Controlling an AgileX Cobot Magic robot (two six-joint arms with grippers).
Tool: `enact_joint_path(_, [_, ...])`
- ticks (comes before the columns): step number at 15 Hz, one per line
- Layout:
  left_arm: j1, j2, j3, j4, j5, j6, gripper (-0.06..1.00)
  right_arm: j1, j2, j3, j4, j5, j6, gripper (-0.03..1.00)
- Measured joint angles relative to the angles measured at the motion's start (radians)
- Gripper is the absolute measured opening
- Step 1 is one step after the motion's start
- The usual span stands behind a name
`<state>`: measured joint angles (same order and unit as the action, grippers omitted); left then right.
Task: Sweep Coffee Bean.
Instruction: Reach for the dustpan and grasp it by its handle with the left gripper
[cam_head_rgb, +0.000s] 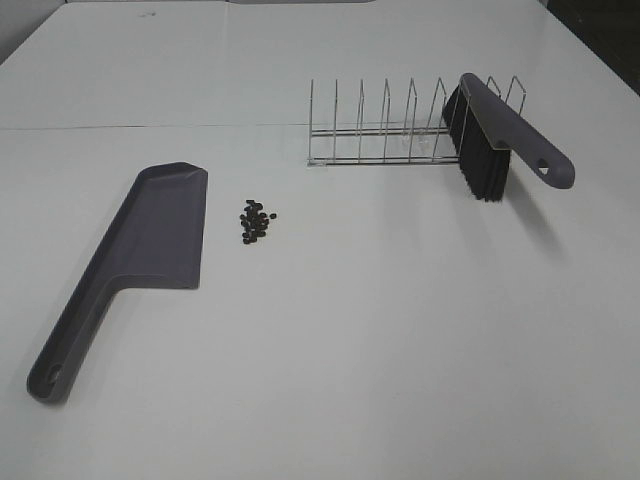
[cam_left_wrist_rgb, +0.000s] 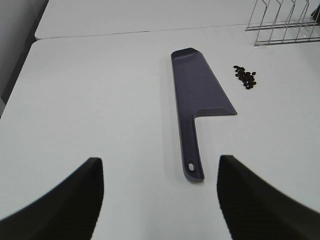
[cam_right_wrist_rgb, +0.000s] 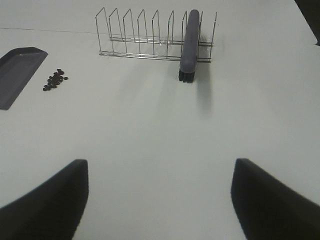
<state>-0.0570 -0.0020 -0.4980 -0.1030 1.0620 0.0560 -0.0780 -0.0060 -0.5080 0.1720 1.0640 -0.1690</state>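
Note:
The coffee beans lie in a loose dark cluster on the white table, just right of the grey dustpan. They also show in the left wrist view and the right wrist view. The grey brush with black bristles leans in the wire rack; it also shows in the right wrist view. My left gripper is open and empty, a short way back from the dustpan's handle end. My right gripper is open and empty, well short of the brush. Neither gripper shows in the exterior high view.
A seam between table tops runs across behind the dustpan. The table's left edge shows in the left wrist view. A dark area lies past the table's far right corner.

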Motion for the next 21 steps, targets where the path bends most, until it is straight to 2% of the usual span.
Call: enact_joint_path(21, [0.000,0.000,0.000,0.000,0.000,0.000,0.60,0.000,0.000,0.000,0.000,0.000,0.000,0.67])
